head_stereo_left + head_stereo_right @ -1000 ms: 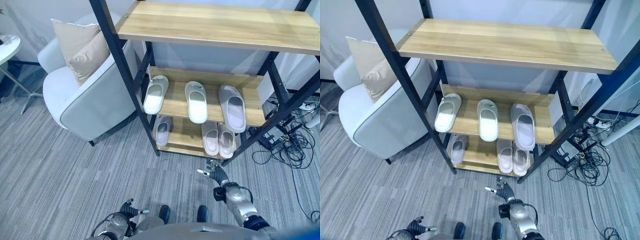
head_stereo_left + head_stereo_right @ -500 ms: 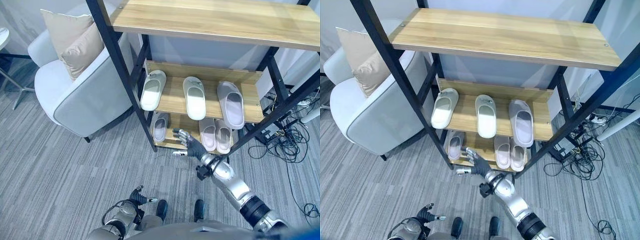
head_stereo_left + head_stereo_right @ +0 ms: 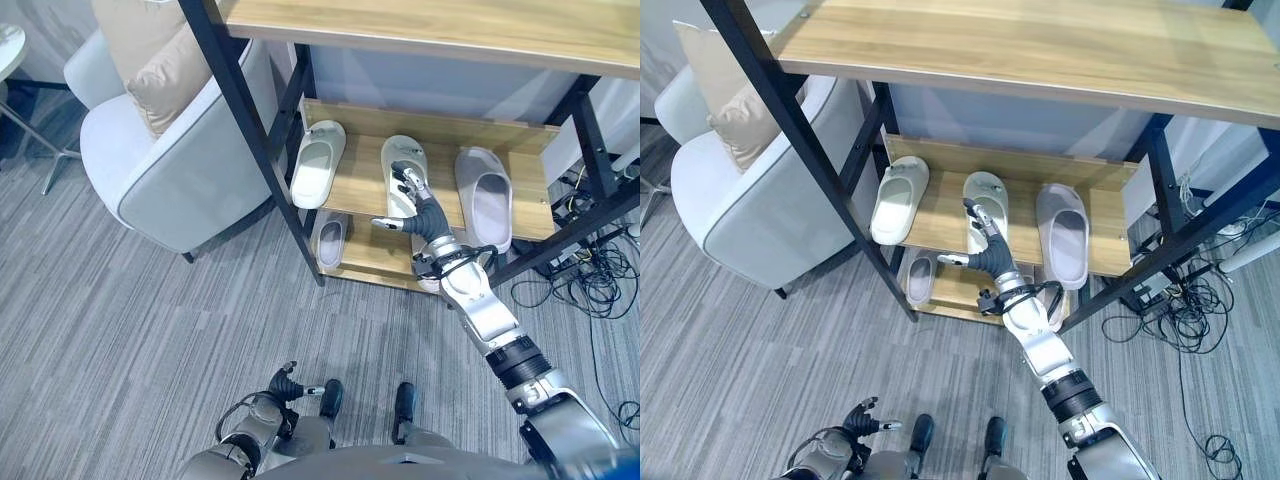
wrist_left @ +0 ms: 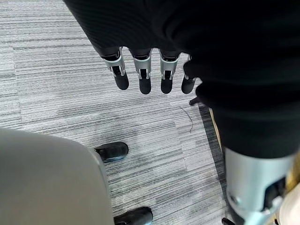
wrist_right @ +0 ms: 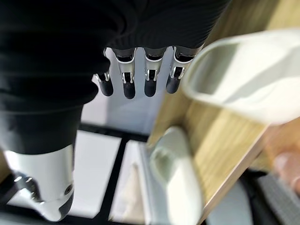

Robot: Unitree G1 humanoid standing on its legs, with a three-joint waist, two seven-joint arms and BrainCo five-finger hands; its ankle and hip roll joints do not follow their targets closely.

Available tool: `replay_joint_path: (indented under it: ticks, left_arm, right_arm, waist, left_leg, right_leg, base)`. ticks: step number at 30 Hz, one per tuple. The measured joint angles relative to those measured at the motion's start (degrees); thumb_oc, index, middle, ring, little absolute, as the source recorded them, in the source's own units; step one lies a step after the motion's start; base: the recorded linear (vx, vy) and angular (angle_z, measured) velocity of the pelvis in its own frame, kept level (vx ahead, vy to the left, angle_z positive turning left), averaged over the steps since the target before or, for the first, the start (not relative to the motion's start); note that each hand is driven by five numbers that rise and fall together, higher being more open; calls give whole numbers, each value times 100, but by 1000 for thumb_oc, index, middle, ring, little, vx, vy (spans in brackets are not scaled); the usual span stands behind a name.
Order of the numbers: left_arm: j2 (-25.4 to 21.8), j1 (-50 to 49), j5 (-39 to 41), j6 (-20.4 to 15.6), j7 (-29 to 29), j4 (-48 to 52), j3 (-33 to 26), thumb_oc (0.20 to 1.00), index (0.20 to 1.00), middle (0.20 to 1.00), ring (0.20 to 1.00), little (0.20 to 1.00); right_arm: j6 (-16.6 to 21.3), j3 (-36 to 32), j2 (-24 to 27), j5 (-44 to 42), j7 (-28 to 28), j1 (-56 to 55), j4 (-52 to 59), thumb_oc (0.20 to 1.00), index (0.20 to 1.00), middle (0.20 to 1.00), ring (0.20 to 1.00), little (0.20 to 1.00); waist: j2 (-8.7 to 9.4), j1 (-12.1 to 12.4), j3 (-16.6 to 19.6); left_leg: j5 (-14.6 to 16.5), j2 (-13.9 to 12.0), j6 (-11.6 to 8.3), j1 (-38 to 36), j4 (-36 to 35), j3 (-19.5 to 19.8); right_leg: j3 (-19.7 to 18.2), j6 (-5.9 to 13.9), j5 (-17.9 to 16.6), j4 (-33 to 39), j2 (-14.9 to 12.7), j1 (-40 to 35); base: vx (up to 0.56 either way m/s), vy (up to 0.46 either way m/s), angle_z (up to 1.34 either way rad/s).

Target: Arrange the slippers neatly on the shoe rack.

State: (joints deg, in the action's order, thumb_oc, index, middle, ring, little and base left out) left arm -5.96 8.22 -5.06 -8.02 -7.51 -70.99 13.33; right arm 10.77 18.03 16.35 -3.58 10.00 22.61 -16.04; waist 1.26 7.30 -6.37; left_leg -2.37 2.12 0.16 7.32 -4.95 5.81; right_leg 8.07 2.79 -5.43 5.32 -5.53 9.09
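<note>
**Reaching for the middle slipper, sorting still unfinished**

Hanging low at 7 o'clock near the floor (image 3: 120, 330): left hand (image 3: 283, 381), fingers (image 4: 142, 79) relaxed and straight, holding nothing.

Stretching up from 5 o'clock toward the rack (image 3: 240, 140): right hand (image 3: 412, 205), fingers (image 5: 126, 82) spread and released, thumb out to the side, grasping nothing. Hovering over the heel end of the white middle slipper (image 3: 402, 160) on the middle shelf (image 3: 360, 205); contact there not possible to judge.

Lying on that same shelf: white left slipper (image 3: 318, 163) at 10 o'clock of the hand, tilted toward the post and hanging partly over the shelf's left edge; grey slipper (image 3: 484, 196) at 3 o'clock, overhanging the front edge a little.

Sitting lower, on the bottom shelf (image 3: 372, 255): a grey slipper (image 3: 327, 238) alone at 8 o'clock of the hand, and a pink pair (image 3: 1053, 308) largely hidden behind the forearm.

Standing further off at 10 o'clock: armchair (image 3: 160, 170) with cushions (image 3: 170, 80).

Judging progress: all slippers already resting on the rack, but unevenly spaced, angled, and apparently not matched side by side. Likely remaining: squaring the middle-shelf three, pulling the white ones together, and pairing the greys.
</note>
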Motion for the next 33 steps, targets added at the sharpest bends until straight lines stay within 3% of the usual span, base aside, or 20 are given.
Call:
replay_joint_path:
  ticks: [4,13,20,24,33]
  left_arm:
    - [10,43,2,-12,-7,0,-5,1000,1000,1000,1000,1000]
    - [34,100,3,-13,-170,0,-8,1000,1000,1000,1000,1000]
    - [94,164,8,-79,-170,9,1,1000,1000,1000,1000,1000]
    - [102,380,156,-133,-166,3,12,1000,1000,1000,1000,1000]
    - [115,413,210,-169,-177,37,9,1000,1000,1000,1000,1000]
  right_arm:
    - [-12,-913,-404,44,517,-1,-553,1000,1000,1000,1000,1000]
    - [-39,-1616,-492,141,1165,-43,-601,1000,1000,1000,1000,1000]
    - [-23,-1564,-525,-73,1206,48,-1056,1000,1000,1000,1000,1000]
    - [94,-1718,-632,-286,1326,810,-1215,1000,1000,1000,1000,1000]
    - [145,-1832,-754,-751,1504,1128,-1245,1000,1000,1000,1000,1000]
  waist:
    - [6,7,-78]
    - [-8,26,-138]
    - [-35,183,-164]
    - [78,183,-475]
    - [7,323,-525]
  left_leg:
    - [-34,36,27,181,6,14]
    - [-46,99,46,318,6,91]
    - [-63,102,41,563,61,122]
    - [-71,130,34,906,208,122]
    - [-75,162,34,976,216,123]
  right_leg:
    - [10,34,-27,0,-32,170]
    - [69,44,-30,0,-80,270]
    - [96,47,-38,0,-77,472]
    - [93,38,-118,-1,-93,748]
    - [94,45,-128,0,-133,813]
  base:
    - [-19,49,3]
    - [-4,31,4]
    - [-8,32,2]
    - [-11,38,2]
    - [0,8,0]
